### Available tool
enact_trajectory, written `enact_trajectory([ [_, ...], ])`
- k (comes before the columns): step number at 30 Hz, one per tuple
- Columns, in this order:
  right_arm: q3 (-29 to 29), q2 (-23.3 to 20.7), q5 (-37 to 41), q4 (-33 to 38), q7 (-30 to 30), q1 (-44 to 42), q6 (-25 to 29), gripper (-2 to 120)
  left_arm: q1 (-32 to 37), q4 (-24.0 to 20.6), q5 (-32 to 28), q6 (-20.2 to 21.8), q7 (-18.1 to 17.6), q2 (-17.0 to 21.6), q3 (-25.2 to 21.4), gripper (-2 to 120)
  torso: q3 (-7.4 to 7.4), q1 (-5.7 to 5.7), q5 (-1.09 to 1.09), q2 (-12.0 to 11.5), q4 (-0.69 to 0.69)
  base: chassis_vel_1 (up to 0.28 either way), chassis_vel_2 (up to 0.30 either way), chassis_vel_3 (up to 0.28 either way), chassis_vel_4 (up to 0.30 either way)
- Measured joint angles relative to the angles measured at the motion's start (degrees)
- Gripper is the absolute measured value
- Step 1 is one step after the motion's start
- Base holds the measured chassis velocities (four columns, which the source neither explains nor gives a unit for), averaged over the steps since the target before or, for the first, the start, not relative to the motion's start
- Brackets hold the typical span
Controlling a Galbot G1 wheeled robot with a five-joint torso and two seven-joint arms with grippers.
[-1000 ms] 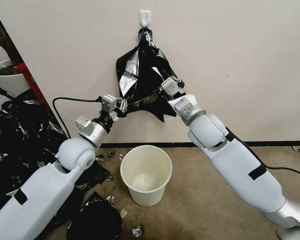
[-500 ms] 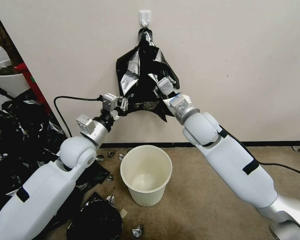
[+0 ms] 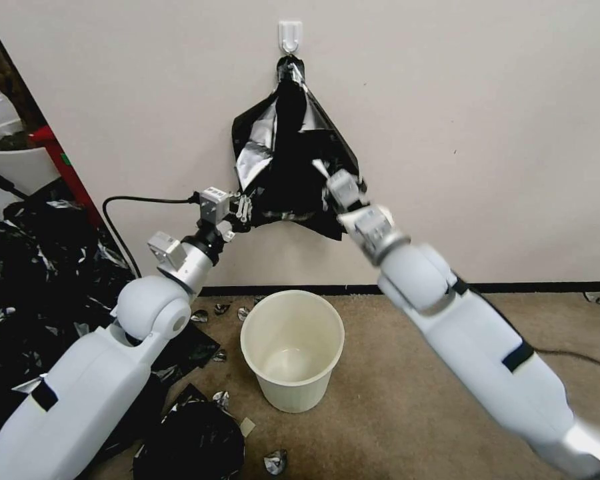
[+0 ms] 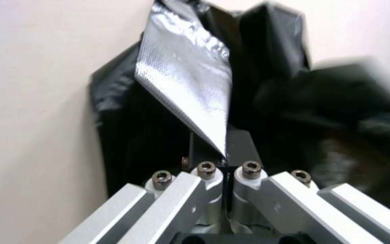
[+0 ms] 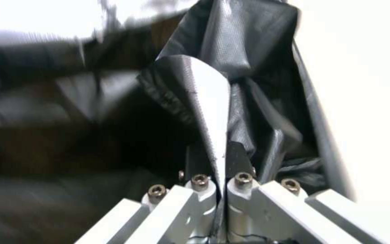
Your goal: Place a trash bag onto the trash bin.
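The trash bag (image 3: 268, 155), thin glossy black plastic with a silvery fold, hangs on the wall from a hook (image 3: 290, 33). My left gripper (image 3: 247, 211) is shut on the bag's lower left corner; the left wrist view shows the silvery film (image 4: 190, 88) pinched between the closed left gripper (image 4: 225, 160). My right gripper (image 3: 327, 175) is shut on its lower right edge, and the right wrist view shows a fold (image 5: 208, 98) clamped in the right gripper (image 5: 220, 156). The cream-white trash bin (image 3: 293, 395) stands open on the carpet below, between both arms.
A big heap of black bags (image 3: 33, 280) covers the floor on the left, beside a white plant pot (image 3: 13, 157). A black cable (image 3: 117, 223) loops along the wall. Plastic scraps (image 3: 275, 460) lie on the carpet near the bin. Open carpet lies to the right.
My right arm first drew its gripper left toward the bag's middle, then swung back right and slightly lower, now gripping. The left gripper shifted only slightly, holding its corner.
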Motion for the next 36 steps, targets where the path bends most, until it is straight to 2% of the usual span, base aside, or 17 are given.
enact_trajectory([
  [3,1.0,2.03,12.22,6.79,5.25,-7.57,4.33,0,5.67,-2.73,2.96,-0.56,-1.09,-3.04,-2.68,0,-0.01,0.0,-0.02,0.0,0.03,0.0,0.0,0.0,0.0],
  [4,1.0,2.03,12.22,6.79,5.25,-7.57,4.33,0,5.67,-2.73,2.96,-0.56,-1.09,-3.04,-2.68,0,-0.01,0.0,-0.02,0.0,0.03,0.0,0.0,0.0,0.0],
  [7,2.35,4.87,17.76,13.33,5.76,-17.26,6.65,0,11.1,-6.11,4.93,-0.74,-2.32,-5.83,-4.59,0,-0.02,0.0,-0.01,0.0,0.01,0.0,0.0,0.0,0.0],
  [8,2.35,4.87,17.76,13.33,5.76,-17.26,6.65,0,11.1,-6.11,4.93,-0.74,-2.32,-5.83,-4.59,0,-0.02,0.0,-0.01,0.0,0.01,0.0,0.0,0.0,0.0],
  [12,3.65,8.31,18.6,17.52,2.15,-26.1,10.6,0,15.54,-9.69,7.1,-1.44,-2.43,-7.44,-5.75,0,-0.02,0.0,-0.01,0.0,0.02,0.0,0.0,0.0,0.0],
  [19,4.66,9.23,18.22,19.03,2.3,-29.67,11.35,0,16.93,-13.07,7.15,-0.77,-2.18,-7.12,-6.39,0,-0.01,0.0,-0.01,0.0,0.01,0.0,0.0,0.0,0.0],
  [29,5.82,7.89,17.99,19.08,7.46,-30.36,7.99,0,18.48,-12.08,9.84,0.31,-0.67,-8.92,-4.78,0,0.0,0.0,-0.01,0.0,0.01,0.0,0.0,0.0,0.0],
  [36,5.52,7.66,14.42,15.46,8.15,-32.42,9.29,0,20.68,-9.1,10.96,-0.27,-0.46,-11.39,-3.7,0,0.0,0.0,0.0,0.0,0.01,0.0,0.0,0.0,0.0],
])
